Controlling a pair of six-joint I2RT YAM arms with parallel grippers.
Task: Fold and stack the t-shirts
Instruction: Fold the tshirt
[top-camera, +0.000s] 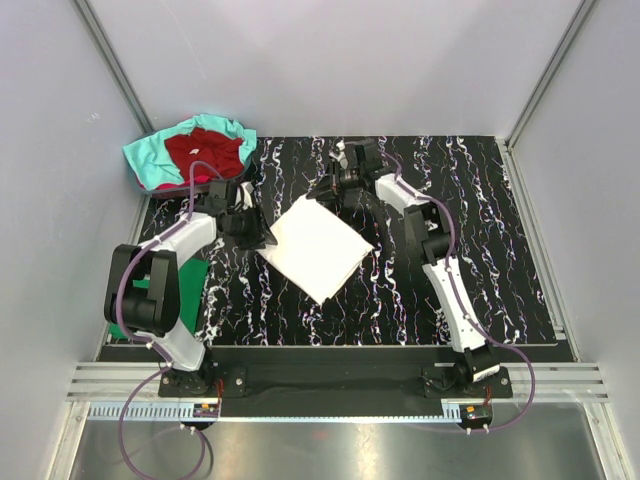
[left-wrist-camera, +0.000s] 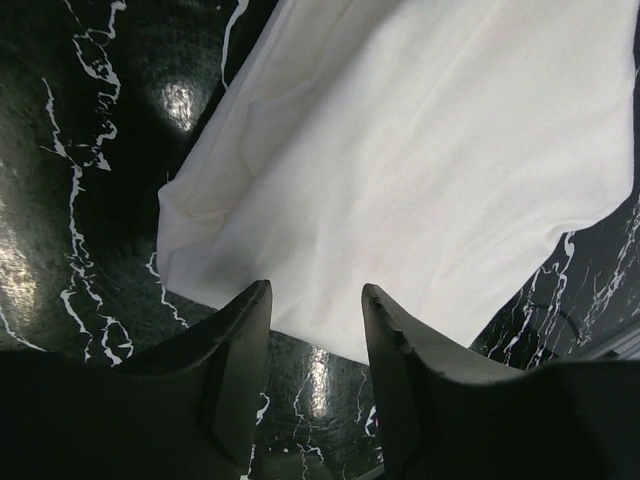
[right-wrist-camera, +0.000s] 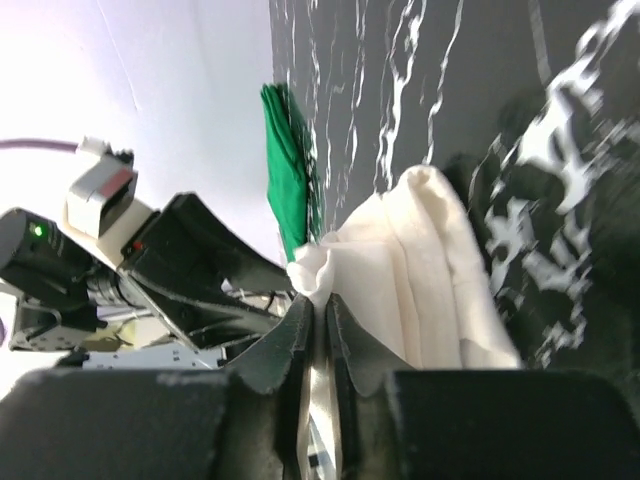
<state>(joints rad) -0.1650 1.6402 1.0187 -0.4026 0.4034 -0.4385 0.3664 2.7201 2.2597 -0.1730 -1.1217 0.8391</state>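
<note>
A folded white t-shirt (top-camera: 315, 248) lies flat in the middle of the black marbled table (top-camera: 480, 250), turned like a diamond. My left gripper (top-camera: 252, 235) hovers at its left corner. In the left wrist view it (left-wrist-camera: 315, 295) is open, and the white cloth (left-wrist-camera: 420, 150) lies just past its fingertips with nothing between them. My right gripper (top-camera: 333, 192) is at the shirt's far corner. In the right wrist view it (right-wrist-camera: 322, 300) is shut on a bunched corner of the white shirt (right-wrist-camera: 430, 270), which is lifted slightly.
A heap of a teal t-shirt (top-camera: 150, 160) and a dark red t-shirt (top-camera: 205, 150) sits at the back left corner. A folded green t-shirt (top-camera: 185, 285) lies at the table's left edge beside the left arm. Grey walls enclose the table.
</note>
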